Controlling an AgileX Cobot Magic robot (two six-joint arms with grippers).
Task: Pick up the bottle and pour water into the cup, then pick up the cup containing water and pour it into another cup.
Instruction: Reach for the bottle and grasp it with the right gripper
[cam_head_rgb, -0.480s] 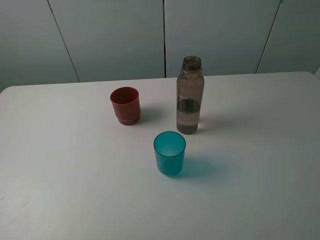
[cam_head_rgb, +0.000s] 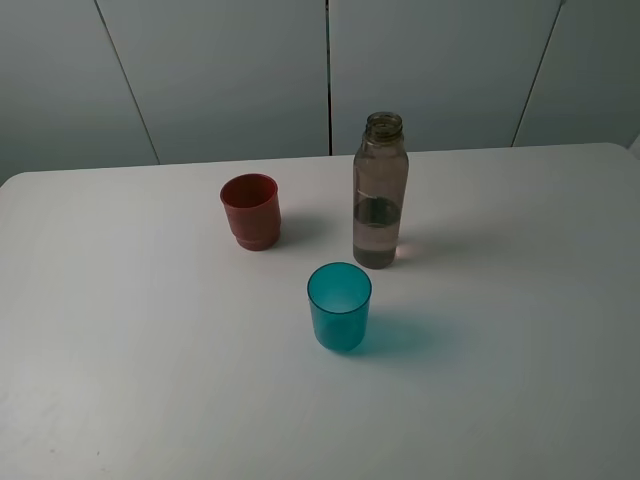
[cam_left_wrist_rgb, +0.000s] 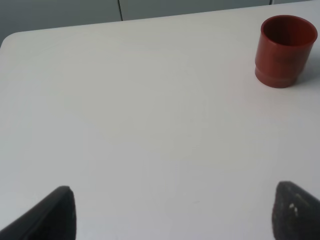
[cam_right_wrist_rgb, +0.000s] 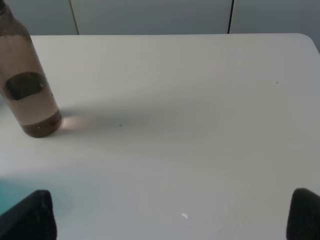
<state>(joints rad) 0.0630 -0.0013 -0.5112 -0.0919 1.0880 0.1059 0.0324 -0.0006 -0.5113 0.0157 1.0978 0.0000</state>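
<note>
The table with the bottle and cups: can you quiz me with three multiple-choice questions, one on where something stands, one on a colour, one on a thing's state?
1. In the high view, where does the teal cup stand relative to the bottle?
A. Behind it, by the wall
B. In front of it, nearer the camera
C. Stacked on its neck

2. What colour is the second cup, left of the bottle?
A. Yellow
B. White
C. Red-brown

3. How is the bottle?
A. Upright, no cap, partly filled
B. Lying on its side
C. Upright, capped, full to the brim

Answers:
1 B, the teal cup sits lower in the high view, apart from the bottle.
2 C, its opaque red-brown wall shows in the high and left wrist views.
3 A, its open neck points up and the liquid reaches only partway.
</note>
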